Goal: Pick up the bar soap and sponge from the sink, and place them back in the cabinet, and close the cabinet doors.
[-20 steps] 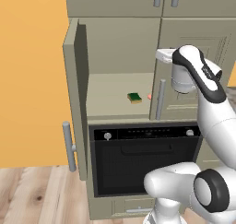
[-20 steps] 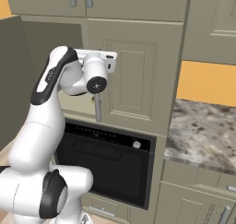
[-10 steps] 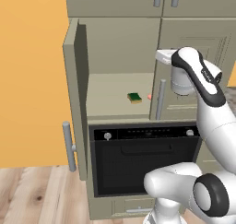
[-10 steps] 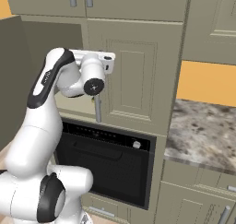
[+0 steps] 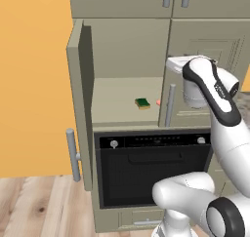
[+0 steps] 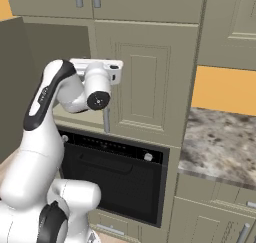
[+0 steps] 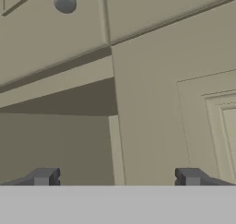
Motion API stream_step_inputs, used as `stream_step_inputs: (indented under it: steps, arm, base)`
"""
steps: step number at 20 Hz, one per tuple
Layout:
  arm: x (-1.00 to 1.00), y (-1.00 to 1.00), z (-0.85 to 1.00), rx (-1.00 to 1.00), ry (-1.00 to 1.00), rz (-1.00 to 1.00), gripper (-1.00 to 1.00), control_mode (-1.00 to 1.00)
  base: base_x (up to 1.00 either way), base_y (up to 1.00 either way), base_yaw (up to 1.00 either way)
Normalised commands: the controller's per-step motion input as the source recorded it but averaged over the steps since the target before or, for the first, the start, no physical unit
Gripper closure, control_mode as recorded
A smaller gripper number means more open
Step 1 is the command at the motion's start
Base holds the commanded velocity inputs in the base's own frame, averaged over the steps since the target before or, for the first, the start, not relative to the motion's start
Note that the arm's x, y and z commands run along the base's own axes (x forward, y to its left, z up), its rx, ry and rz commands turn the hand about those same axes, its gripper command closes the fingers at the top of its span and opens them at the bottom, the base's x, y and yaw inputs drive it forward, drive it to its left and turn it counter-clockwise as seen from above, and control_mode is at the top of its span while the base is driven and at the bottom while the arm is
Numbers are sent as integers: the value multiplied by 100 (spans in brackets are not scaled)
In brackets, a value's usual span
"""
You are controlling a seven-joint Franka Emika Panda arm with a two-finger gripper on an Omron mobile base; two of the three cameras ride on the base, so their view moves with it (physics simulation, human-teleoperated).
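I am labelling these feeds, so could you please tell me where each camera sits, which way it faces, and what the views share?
Left base view: behind the arm's left, facing the cabinet, its left door open, sponge on the shelf; the arm rises lower right.
Right base view: behind the arm's right, facing the right door and oven; the arm rises lower left.
Hand view: on the hand, close to the door edge; the jaws' tips stand apart.
Both base views share the arm, right door and oven.
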Motion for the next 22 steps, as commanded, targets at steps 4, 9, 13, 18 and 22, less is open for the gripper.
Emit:
stream_step_inputs:
  steps: [4, 9, 13, 18, 22]
  arm:
    - [-27, 1, 5, -4, 0, 0, -100, -100]
    - [-26, 20, 11, -7, 1, -5, -100, -100]
    - [-23, 14, 27, -3, 8, -13, -100, -100]
    - [-22, 8, 36, -3, 13, -19, -100, -100]
    - [-21, 3, 32, -4, 13, -18, -100, -100]
  base:
    - [0, 0, 0]
    - [0, 0, 0]
    - [0, 0, 0]
    - [0, 0, 0]
    - [0, 0, 0]
